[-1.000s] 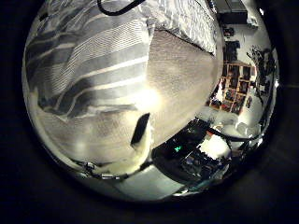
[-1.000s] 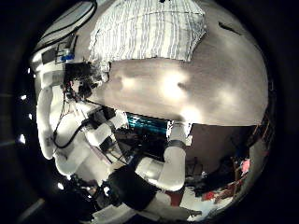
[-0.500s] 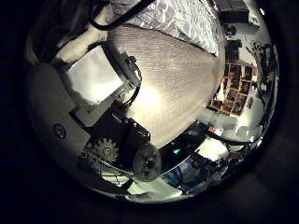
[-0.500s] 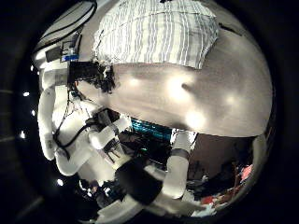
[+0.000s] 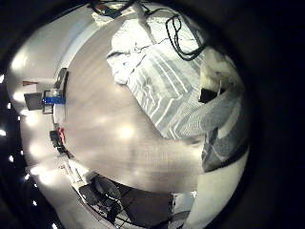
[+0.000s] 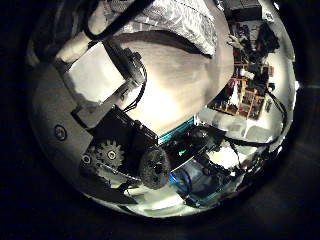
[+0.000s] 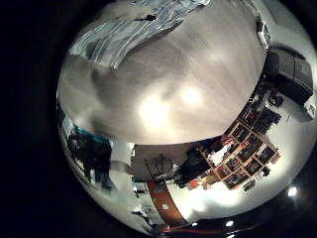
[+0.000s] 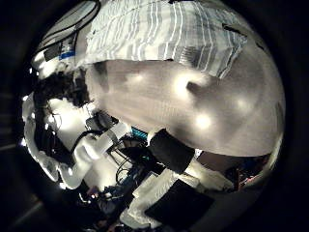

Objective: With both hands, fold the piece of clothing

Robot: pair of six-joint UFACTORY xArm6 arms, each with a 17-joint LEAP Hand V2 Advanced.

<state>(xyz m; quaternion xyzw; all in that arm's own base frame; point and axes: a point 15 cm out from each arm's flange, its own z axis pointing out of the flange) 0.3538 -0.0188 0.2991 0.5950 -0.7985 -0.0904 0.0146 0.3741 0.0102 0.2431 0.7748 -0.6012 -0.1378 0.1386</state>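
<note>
A striped garment [image 5: 162,81] lies on the wooden table [image 5: 105,134], bunched at one end. In the left little finger side palm view its near part [image 5: 217,129] rises close to the palm, with a fingertip [image 5: 208,93] on it. In the left thumb side palm view my left hand [image 6: 110,120] has its fingers curled across the view, and the garment [image 6: 180,18] lies beyond on the table [image 6: 190,80]. The right thumb side palm view shows the garment [image 8: 164,34] near the palm and my right hand [image 8: 174,153] with relaxed fingers over bare table [image 8: 183,97]. The garment's edge also shows in the right little finger side palm view [image 7: 134,30].
Cables [image 5: 181,33] lie past the garment's far end. A small stand with a box [image 5: 52,95] is at the table's side. Shelves [image 7: 243,149] and a dark box [image 7: 287,69] stand off the table's edge.
My left hand's fingers have curled in across its thumb side view, and the cloth that filled that view is now farther off. The right palm has come closer to the garment.
</note>
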